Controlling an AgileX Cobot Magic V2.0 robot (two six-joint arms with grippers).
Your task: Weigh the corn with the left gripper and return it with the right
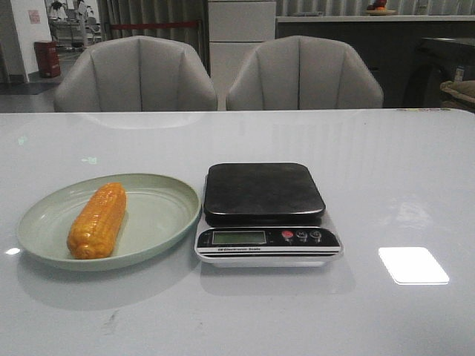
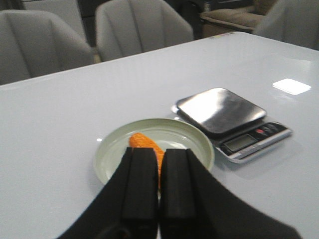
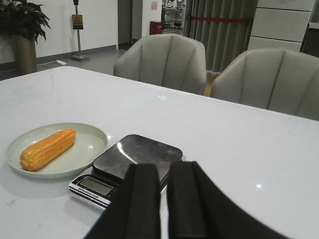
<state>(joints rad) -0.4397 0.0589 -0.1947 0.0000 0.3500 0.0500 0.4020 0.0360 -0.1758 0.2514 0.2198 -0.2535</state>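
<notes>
The corn (image 1: 97,220), an orange-yellow cob, lies on the pale green plate (image 1: 156,211) at the left of the table. The kitchen scale (image 1: 263,191), with a dark empty platform, stands right beside the plate. Neither gripper shows in the front view. In the left wrist view my left gripper (image 2: 159,152) is shut and empty, held above and short of the plate (image 2: 177,132), and it hides part of the corn (image 2: 143,142). In the right wrist view my right gripper (image 3: 163,167) is shut and empty, held above the table short of the scale (image 3: 137,155). The corn (image 3: 48,148) shows there too.
Two grey chairs (image 1: 137,74) stand behind the table's far edge. The white tabletop (image 1: 401,185) reflects a bright patch of light at the front right. The scale's display (image 1: 237,237) and buttons face the front edge.
</notes>
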